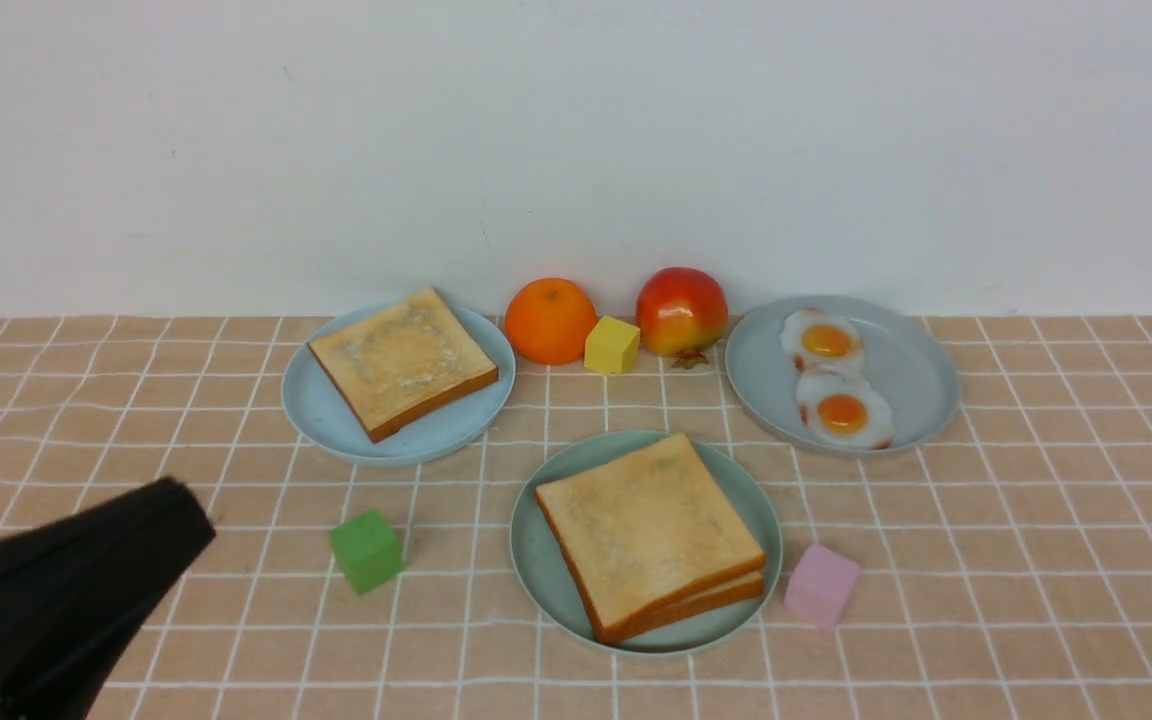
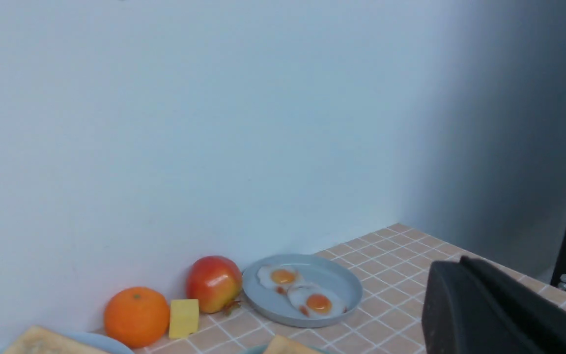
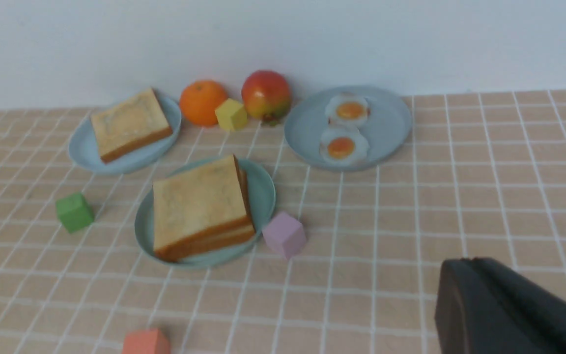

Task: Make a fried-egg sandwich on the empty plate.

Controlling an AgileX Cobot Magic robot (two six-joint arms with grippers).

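Observation:
On the mint-green plate at the centre front lie two golden toast slices, one stacked on the other; the seam between them shows only crust. The right wrist view shows the same plate and toast stack. My left gripper hangs shut and holds nothing at the front left, well clear of the plate, and shows again in its own wrist view. My right gripper is shut with nothing in it, above the cloth to the right of the plate; it is out of the front view.
A blue-grey plate at the back left holds one toast slice. Another blue-grey plate at the back right holds two fried eggs. By the wall sit an orange, a yellow cube and an apple. A green cube and a pink cube flank the green plate; a red cube lies nearer.

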